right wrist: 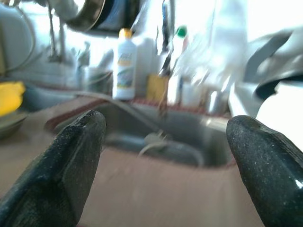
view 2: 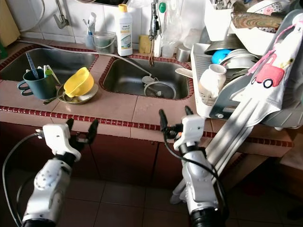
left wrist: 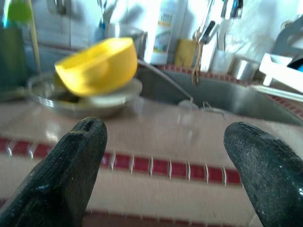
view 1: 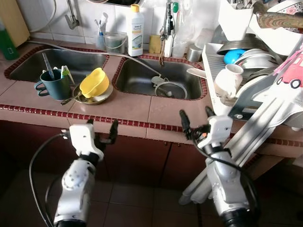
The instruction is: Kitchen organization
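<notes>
Two claws hang in front of the tiled worktop (view 1: 128, 106), just above the level of its red-trimmed edge, touching nothing. The left claw (view 1: 102, 131) has its fingers spread wide and points toward the yellow bowl (view 1: 93, 82); the right claw (view 1: 195, 120) is spread just as wide and faces the right sink (view 1: 158, 78).

The yellow bowl sits tilted in a shallow metal dish (view 1: 94, 97) on the worktop strip between the two sinks. Just beside the dish, toward the robot's left, stands a dark green mug (view 1: 56, 84) with utensils sticking out of it, near the rim of the left sink (view 1: 52, 64). A round strainer (view 1: 169, 89) lies in the right sink. Behind the sinks, against the tiled wall, a white bottle (view 1: 135, 32) stands next to a clear tub (view 1: 115, 41). To the robot's right, a white dish rack (view 1: 222, 90) crowded with plates and bowls holds a white cup (view 1: 228, 78) at its near edge.
</notes>
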### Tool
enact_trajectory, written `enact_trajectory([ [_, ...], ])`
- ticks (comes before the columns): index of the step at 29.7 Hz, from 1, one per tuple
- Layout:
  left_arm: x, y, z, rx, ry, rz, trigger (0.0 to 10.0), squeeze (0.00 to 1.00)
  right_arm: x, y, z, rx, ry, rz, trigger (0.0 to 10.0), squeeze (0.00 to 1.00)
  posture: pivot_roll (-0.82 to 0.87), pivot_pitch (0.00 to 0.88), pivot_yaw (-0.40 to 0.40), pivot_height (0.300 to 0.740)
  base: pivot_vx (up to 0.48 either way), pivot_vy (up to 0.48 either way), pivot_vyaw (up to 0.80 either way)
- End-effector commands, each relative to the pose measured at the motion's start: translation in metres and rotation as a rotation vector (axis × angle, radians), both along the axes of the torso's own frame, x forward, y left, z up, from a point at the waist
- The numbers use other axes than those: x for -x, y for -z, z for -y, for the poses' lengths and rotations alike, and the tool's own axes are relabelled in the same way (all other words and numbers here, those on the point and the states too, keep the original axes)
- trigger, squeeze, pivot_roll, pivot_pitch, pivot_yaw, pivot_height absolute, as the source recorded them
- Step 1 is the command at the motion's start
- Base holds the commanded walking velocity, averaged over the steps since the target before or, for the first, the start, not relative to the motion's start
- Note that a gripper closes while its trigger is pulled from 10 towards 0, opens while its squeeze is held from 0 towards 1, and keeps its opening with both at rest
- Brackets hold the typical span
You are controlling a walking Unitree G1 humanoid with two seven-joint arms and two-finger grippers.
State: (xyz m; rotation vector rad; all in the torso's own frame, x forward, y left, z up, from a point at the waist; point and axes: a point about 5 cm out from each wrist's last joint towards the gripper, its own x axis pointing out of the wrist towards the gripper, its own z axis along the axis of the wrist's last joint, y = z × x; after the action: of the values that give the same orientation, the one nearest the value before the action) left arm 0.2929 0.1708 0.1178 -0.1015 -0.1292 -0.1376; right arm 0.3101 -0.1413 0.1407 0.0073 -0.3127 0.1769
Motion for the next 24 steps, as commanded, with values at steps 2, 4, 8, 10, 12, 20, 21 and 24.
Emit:
enact_trajectory([
  [2, -0.001, -0.012, 0.002, -0.055, 0.014, 0.035, 10.0, 0.0, 0.001, -0.011, 0.004, 0.052, 0.027, 0.037, 10.0, 0.0, -0.1, 0.0, -0.051, 0.74, 0.0, 0.0, 0.0],
  [4, -0.001, -0.014, 0.001, -0.06, -0.003, 0.039, 10.0, 0.0, 0.001, -0.01, 0.006, 0.045, 0.054, 0.029, 10.0, 0.0, -0.11, 0.0, -0.049, 0.74, 0.0, 0.0, 0.0],
  [8, -0.001, -0.018, 0.003, -0.039, -0.036, 0.04, 10.0, 0.0, 0.004, -0.011, 0.008, 0.032, 0.091, 0.025, 10.0, 0.0, -0.11, 0.0, -0.05, 0.74, 0.0, 0.0, 0.0],
  [10, 0.0, -0.022, 0.007, -0.042, -0.038, 0.049, 10.0, 0.0, 0.005, -0.015, 0.009, 0.036, 0.114, 0.041, 10.0, 0.0, -0.11, 0.0, -0.049, 0.74, 0.0, 0.0, 0.0],
  [12, 0.0, -0.024, 0.008, -0.047, -0.04, 0.052, 10.0, 0.0, 0.005, -0.017, 0.01, 0.045, 0.121, 0.049, 10.0, 0.0, -0.11, 0.0, -0.049, 0.74, 0.0, 0.0, 0.0],
  [20, -0.003, -0.03, 0.009, -0.091, -0.029, 0.067, 10.0, 0.0, 0.0, -0.025, 0.01, 0.046, 0.117, 0.064, 10.0, 0.0, -0.11, 0.0, -0.05, 0.74, 0.0, 0.0, 0.0],
  [21, -0.003, -0.03, 0.009, -0.096, -0.025, 0.068, 10.0, 0.0, 0.0, -0.025, 0.009, 0.048, 0.115, 0.066, 10.0, 0.0, -0.11, 0.0, -0.05, 0.74, 0.0, 0.0, 0.0],
  [24, -0.003, -0.029, 0.009, -0.109, -0.016, 0.058, 10.0, 0.0, -0.001, -0.026, 0.008, 0.048, 0.11, 0.065, 10.0, 0.0, -0.11, 0.0, -0.052, 0.74, 0.0, 0.0, 0.0],
])
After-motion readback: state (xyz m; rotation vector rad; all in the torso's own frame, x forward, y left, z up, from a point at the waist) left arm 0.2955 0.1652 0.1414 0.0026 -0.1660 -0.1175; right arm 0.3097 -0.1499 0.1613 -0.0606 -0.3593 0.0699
